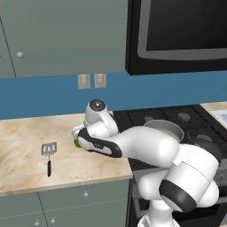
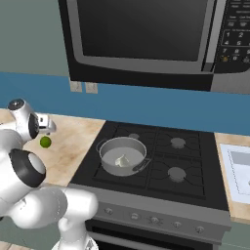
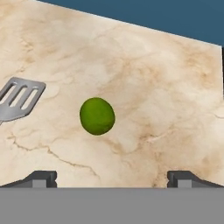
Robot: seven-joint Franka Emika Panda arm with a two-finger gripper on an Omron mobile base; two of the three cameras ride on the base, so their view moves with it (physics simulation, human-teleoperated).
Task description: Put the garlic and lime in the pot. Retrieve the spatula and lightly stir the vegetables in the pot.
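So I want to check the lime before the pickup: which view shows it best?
The hand view: the lime lies whole and unobstructed on the counter. The right base view shows it small; the left base view shows a sliver beside the arm.

We've got the arm folded out low to our left, elbow bent, with the forearm stretching across and the wrist turned downward. The gripper (image 3: pixel 112 177) points down, jaws spread as wide as they go, nothing between them. In the hand view we see one dark fingertip (image 3: pixel 41 178) on each side of the frame, well apart. From the left base view the hand sits at the far end of the white forearm, below the round wrist joint.
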